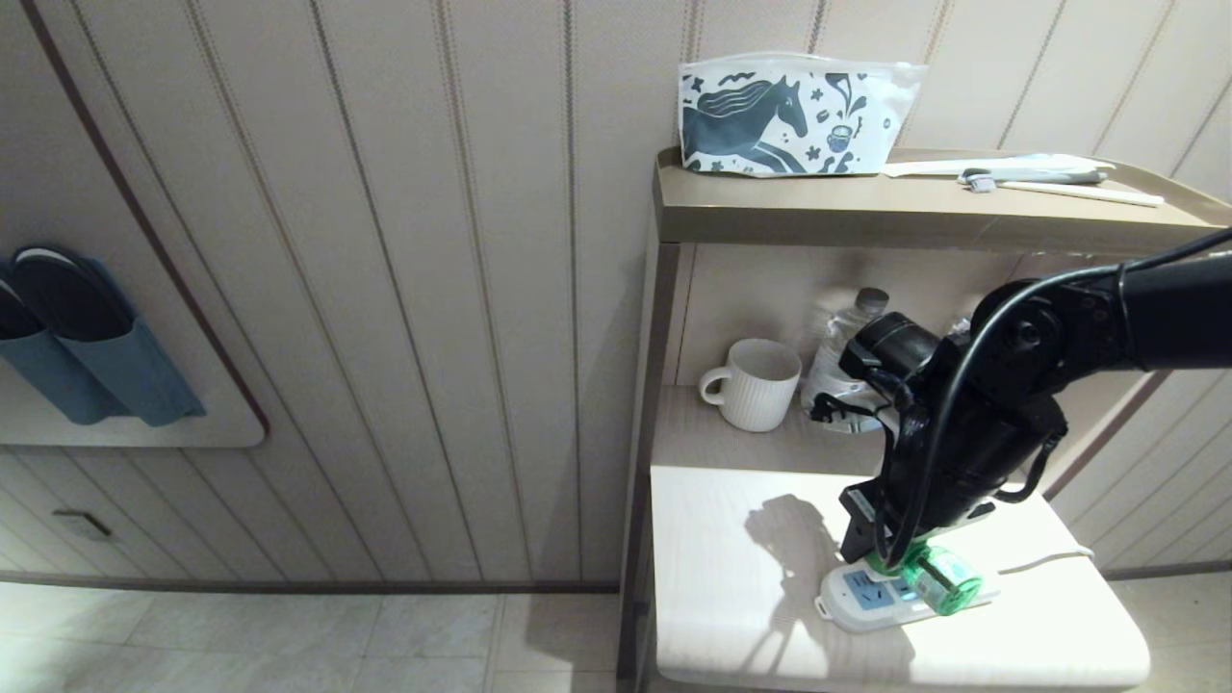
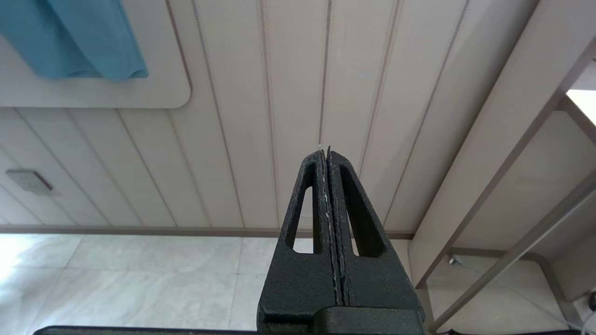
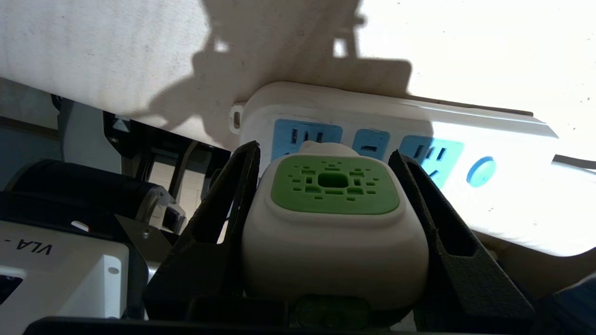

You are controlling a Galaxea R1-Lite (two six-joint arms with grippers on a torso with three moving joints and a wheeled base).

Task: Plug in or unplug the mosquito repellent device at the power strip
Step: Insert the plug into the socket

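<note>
Your right gripper point(image 3: 328, 223) is clamped around the mosquito repellent device point(image 3: 334, 232), one black finger point(image 3: 223, 218) pressed flat on each side of its white head. You've got it by the widest, flattest part of the shell, which makes sense to me: squeezing the head gives a firm hold for pushing or pulling straight along the prongs, and it keeps the fingers off the green bottle. The green vented patch faces the wrist camera, so the plug side points away toward the sockets.

Right past the device is the power strip point(image 3: 396, 135), lying flat near the front edge of the white tabletop point(image 1: 731, 616). The device sits right against one of the blue socket faces near the strip's rounded end. Honestly can't tell whether the prongs are seated or just out, since the head hides them. From the head view the green bottle point(image 1: 941, 577) is lying tilted over the strip, under the wrist.

Further out, a ribbed white mug point(image 1: 756, 383) and a clear water bottle point(image 1: 847, 346) sit on the shelf behind, well away from your work.

Your left gripper point(image 2: 328, 158) is parked off to the side with its fingers pressed together, empty, pointing at the wall panelling.
</note>
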